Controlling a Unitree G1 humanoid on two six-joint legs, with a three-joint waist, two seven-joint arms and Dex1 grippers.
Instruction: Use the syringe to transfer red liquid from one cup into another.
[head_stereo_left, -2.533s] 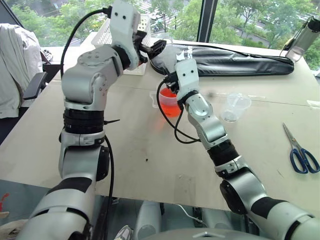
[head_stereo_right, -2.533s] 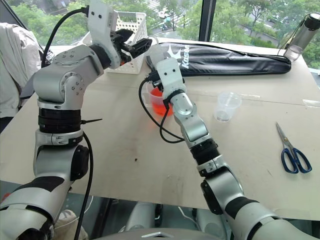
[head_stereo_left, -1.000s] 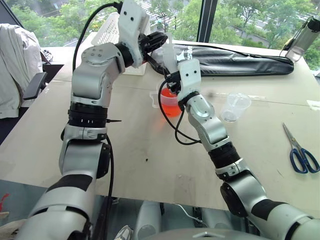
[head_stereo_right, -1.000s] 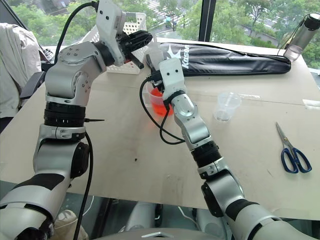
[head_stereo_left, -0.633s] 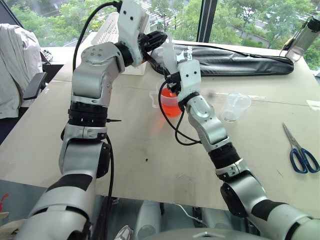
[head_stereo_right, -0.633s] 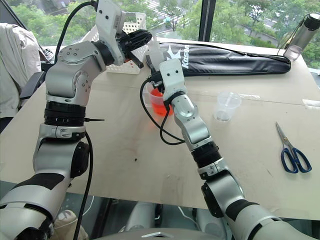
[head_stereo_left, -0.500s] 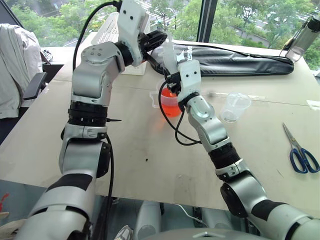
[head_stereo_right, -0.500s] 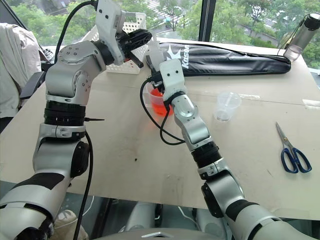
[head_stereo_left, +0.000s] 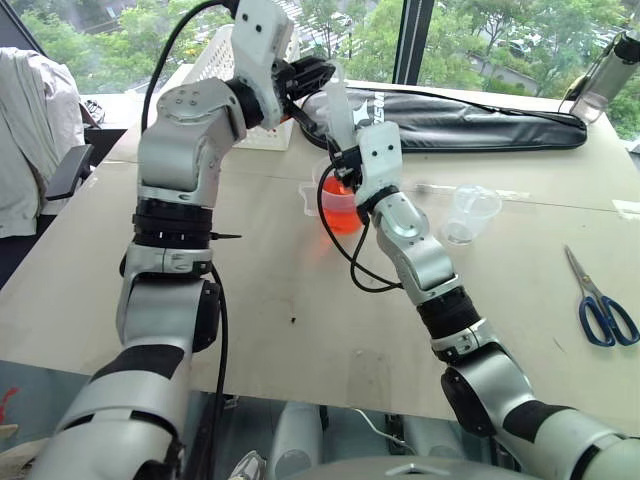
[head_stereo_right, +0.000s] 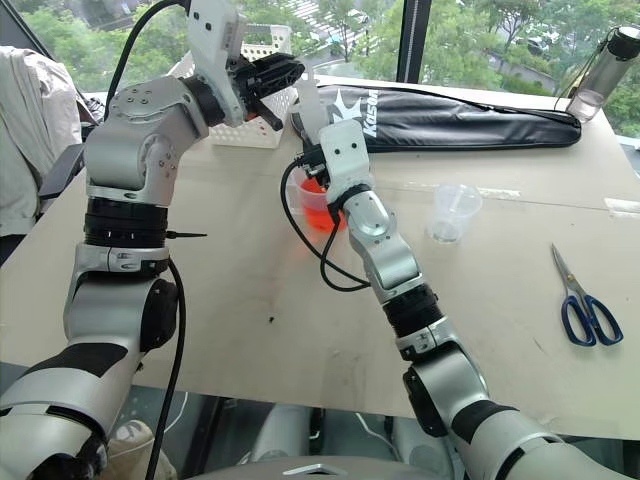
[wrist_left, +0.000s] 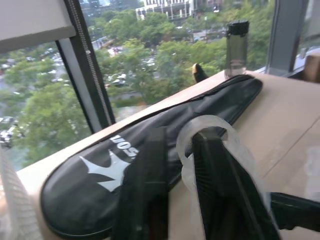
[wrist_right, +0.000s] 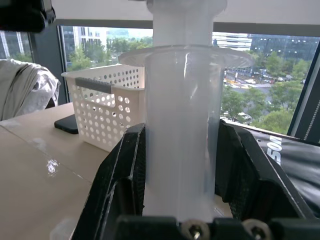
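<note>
- The right gripper (wrist_right: 182, 200) was clamped on the syringe (wrist_right: 181, 130), a black jaw pressed flat against each side of the clear barrel.
- The syringe stood upright, its wide flange (wrist_right: 186, 56) above the jaws and the plunger stem rising past it.
- Behind the syringe, a white perforated basket (wrist_right: 102, 107) sat on the counter (wrist_right: 40, 170).
- A dark phone (wrist_right: 67, 125) lay touching the basket's base.
- A black bag (wrist_right: 290, 155) lay behind the syringe, on the side opposite the basket.

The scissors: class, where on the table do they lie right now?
In the head views the scissors lie flat near the table's right edge, apart from the small empty cup to their left.
</note>
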